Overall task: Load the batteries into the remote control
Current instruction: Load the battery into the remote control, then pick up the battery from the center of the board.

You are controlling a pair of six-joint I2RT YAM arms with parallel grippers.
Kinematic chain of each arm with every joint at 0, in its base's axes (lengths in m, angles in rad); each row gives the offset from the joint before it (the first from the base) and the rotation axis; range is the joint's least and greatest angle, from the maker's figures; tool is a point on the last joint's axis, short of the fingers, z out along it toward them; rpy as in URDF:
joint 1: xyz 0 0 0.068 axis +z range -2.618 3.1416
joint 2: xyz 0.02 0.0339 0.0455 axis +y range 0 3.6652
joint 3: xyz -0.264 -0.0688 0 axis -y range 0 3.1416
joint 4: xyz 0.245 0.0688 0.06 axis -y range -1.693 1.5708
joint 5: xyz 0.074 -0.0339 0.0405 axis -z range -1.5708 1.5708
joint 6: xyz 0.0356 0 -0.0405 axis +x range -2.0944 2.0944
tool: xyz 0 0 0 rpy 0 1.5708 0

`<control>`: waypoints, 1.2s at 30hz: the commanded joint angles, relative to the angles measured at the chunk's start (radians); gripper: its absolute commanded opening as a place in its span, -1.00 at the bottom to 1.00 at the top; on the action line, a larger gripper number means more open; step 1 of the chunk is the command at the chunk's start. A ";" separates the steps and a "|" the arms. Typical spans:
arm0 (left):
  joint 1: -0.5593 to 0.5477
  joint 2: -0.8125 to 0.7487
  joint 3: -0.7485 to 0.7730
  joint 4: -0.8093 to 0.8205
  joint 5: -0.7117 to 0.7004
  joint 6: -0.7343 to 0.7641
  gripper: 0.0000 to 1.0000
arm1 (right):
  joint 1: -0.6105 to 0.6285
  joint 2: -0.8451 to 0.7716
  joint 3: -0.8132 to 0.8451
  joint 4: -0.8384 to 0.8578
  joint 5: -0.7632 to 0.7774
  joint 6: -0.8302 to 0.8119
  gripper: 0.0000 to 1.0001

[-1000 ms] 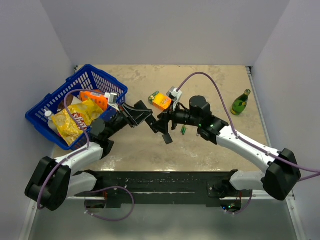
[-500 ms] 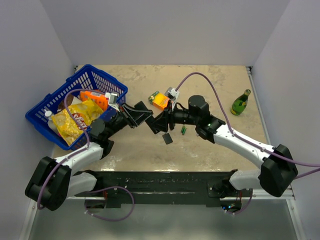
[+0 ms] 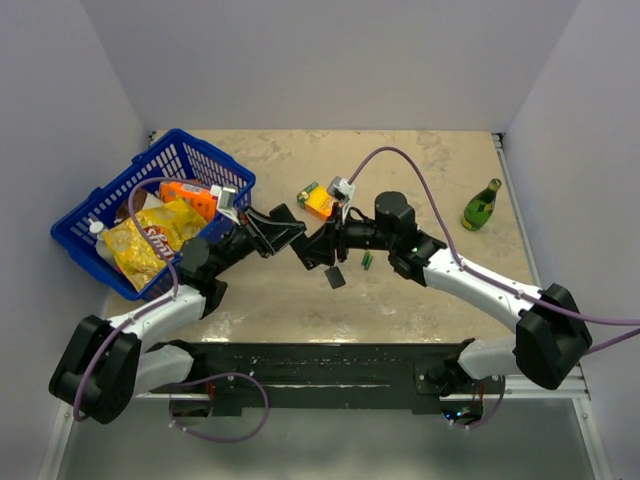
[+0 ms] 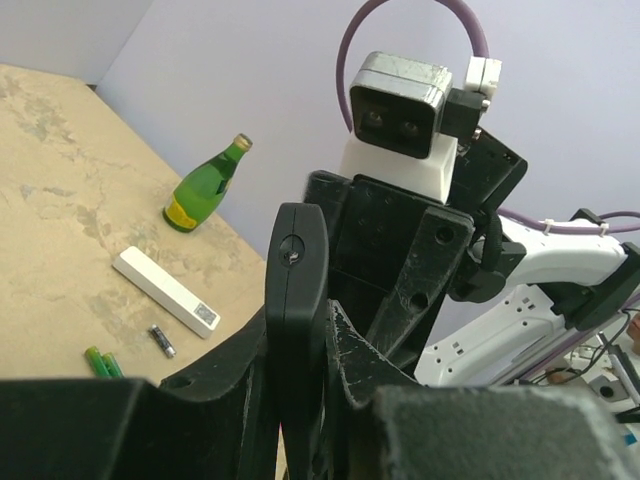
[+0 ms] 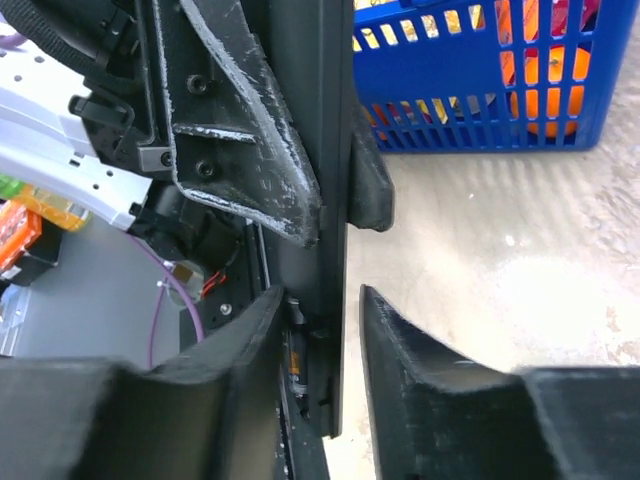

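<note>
Left gripper point(image 4: 297, 340) pinches slim flat black remote control point(image 4: 295, 260); right gripper point(image 5: 322, 300) jaws spread astride it. Recommend closing squarely before release.

Quantities on the counter: two green batteries point(image 4: 100, 361), one remote control point(image 4: 297, 290), one square cover point(image 3: 335, 277), one white bar point(image 4: 165, 291), one green bottle point(image 3: 481, 205), one blue basket point(image 3: 216, 158).

Bright, even diffuse light, soft faint shadows on mottled beige tabletop point(image 3: 280, 300). Top view sharp. Both wrist views: close foreground blurry, background crisp. Mild sheen on tabletop, right wrist.
</note>
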 commanded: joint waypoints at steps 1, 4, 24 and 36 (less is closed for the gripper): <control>-0.007 -0.052 0.041 0.100 0.007 0.009 -1.00 | -0.013 0.005 0.013 -0.104 0.047 -0.048 0.12; -0.007 -0.056 0.040 0.014 -0.018 0.070 -1.00 | -0.011 -0.044 0.052 -0.177 0.094 -0.077 0.52; -0.007 -0.180 0.080 -0.504 -0.179 0.344 -1.00 | -0.014 -0.222 0.096 -0.654 0.755 -0.108 0.72; -0.005 -0.248 -0.012 -0.489 -0.184 0.383 -1.00 | -0.143 -0.097 -0.011 -0.794 0.973 0.053 0.46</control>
